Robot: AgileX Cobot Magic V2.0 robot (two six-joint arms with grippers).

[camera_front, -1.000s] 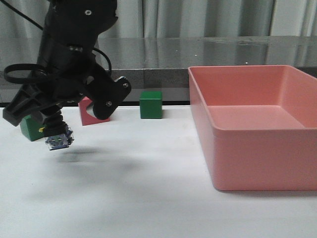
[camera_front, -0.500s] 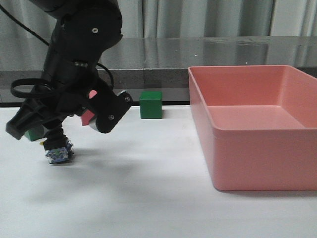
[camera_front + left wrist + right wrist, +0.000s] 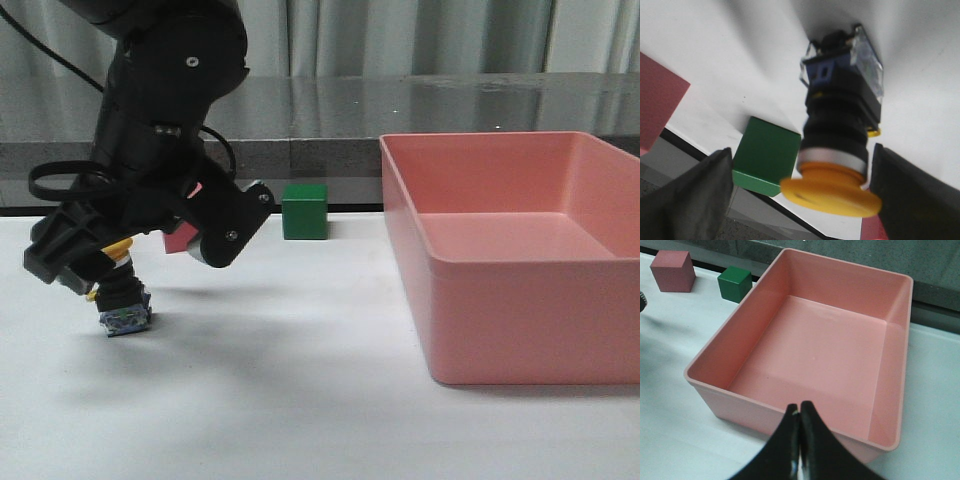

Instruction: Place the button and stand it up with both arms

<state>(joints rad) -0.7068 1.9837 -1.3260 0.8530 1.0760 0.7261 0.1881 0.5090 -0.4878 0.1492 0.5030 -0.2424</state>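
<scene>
So the left claw (image 3: 95,272) is down near the left edge of the worktop (image 3: 300,380), and the button (image 3: 124,305) sits right under it — bluish-grey base on the surface, yellow cap up between the fingers (image 3: 695,195). In the left wrist view the fingers flank the cap with gaps on both sides, so it looks released, not grasping. A green cube (image 3: 304,211) and a pink cube (image 3: 180,238) sit toward the far edge. The right claw (image 3: 800,440) is clenched on nothing, hovering over the near wall of the pink bin (image 3: 805,352) — that bin takes up the right side.
</scene>
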